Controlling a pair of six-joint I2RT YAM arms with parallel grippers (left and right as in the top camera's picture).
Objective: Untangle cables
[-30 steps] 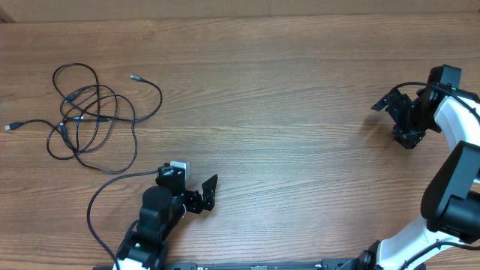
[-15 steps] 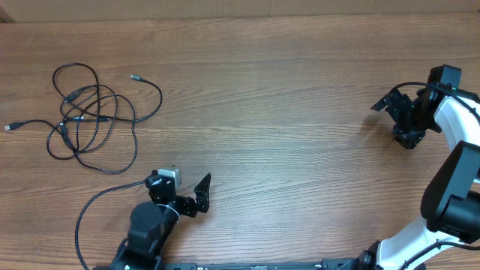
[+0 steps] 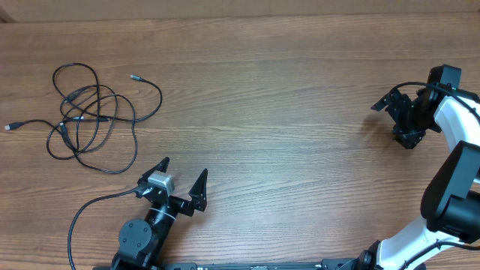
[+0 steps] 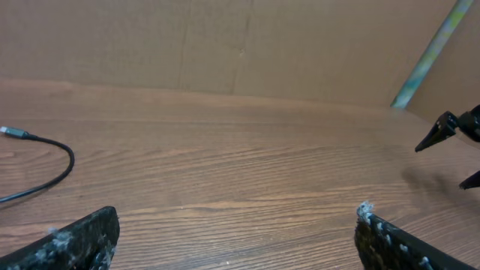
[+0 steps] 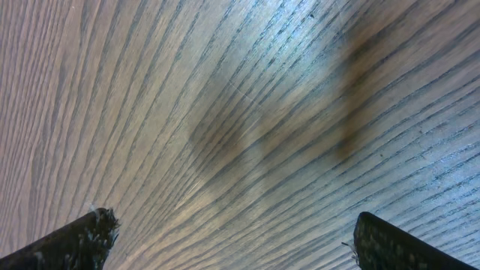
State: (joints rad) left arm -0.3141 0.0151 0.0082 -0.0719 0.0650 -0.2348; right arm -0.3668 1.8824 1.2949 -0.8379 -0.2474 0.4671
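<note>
1. The cables [image 3: 94, 112] lie on the table [image 3: 285, 90] in its far left part, close to the left edge. They make one loose heap of thin black loops which cross each other many times.
2. One plug end [image 3: 9, 127] reaches out almost to the left edge. A silver-tipped end [image 3: 135, 76] lies on the right side of the heap, toward the far edge.
3. The left gripper [image 3: 184, 168] is at the near edge, left of the middle. Its jaws are spread wide and hold nothing. It is near the heap but does not touch it.
4. In the left wrist view the two fingers [image 4: 82, 236] stand in the lower corners with only bare wood between them. A curved cable stretch [image 4: 52, 174] with a silver plug lies at the left side.
5. The right gripper [image 3: 394, 122] is near the right edge, about halfway between the far and near edges, well apart from the cables. Its jaws are also released, and the right wrist view shows only wood grain between them.
6. A thicker black wire [image 3: 86, 208] runs from the left arm along the near edge, apart from the heap.
</note>
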